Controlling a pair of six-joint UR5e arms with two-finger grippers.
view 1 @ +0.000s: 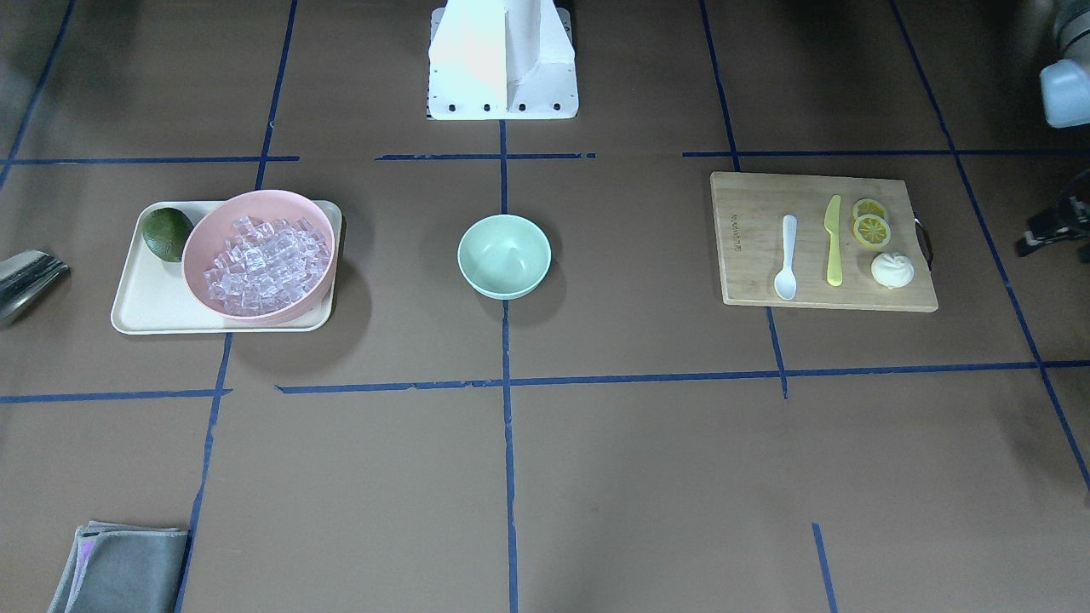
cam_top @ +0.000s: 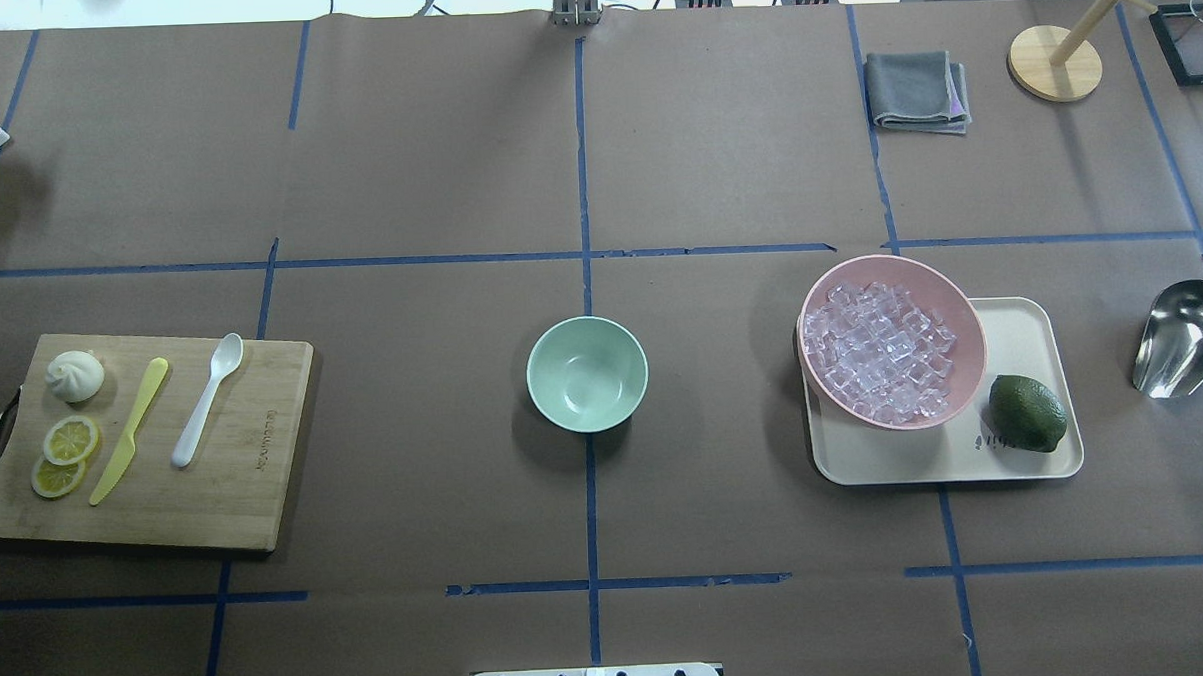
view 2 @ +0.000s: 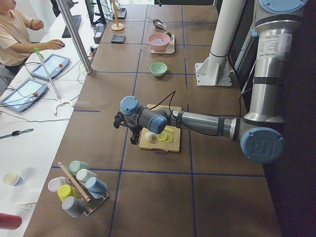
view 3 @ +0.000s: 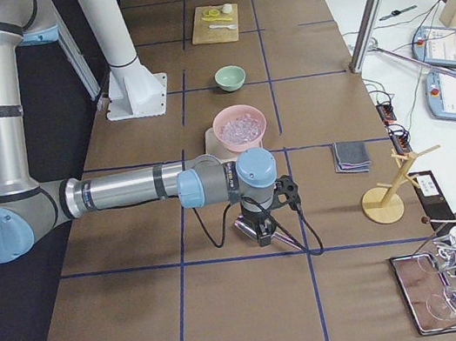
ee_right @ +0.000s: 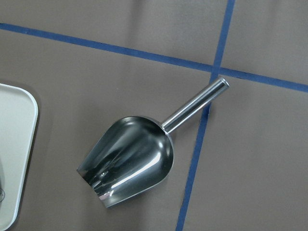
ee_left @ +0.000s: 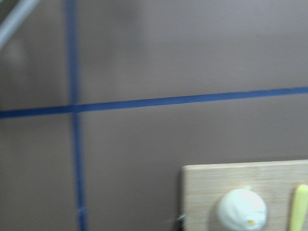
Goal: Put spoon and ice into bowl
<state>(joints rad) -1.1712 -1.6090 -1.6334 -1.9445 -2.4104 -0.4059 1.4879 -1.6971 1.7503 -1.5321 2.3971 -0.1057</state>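
Observation:
The white spoon (view 1: 786, 260) lies on a wooden cutting board (view 1: 749, 204), also in the overhead view (cam_top: 206, 400). The mint-green bowl (view 1: 504, 255) stands empty at the table's middle (cam_top: 587, 374). Ice cubes (view 1: 266, 264) fill a pink bowl (cam_top: 950, 296) on a cream tray (cam_top: 1021, 313). My left gripper (view 2: 132, 139) hovers beyond the board's outer end; it is open. My right gripper (view 3: 261, 231) hangs over a steel scoop (ee_right: 130, 159); it is open. Neither wrist view shows fingers.
On the board lie a yellow knife (view 1: 834, 243), lemon slices (view 1: 871, 226) and a white bun (view 1: 892, 270). A green avocado (cam_top: 1026, 413) sits on the tray. The scoop (cam_top: 1184, 338) lies right of the tray. A grey cloth (cam_top: 915, 89) lies at the far side.

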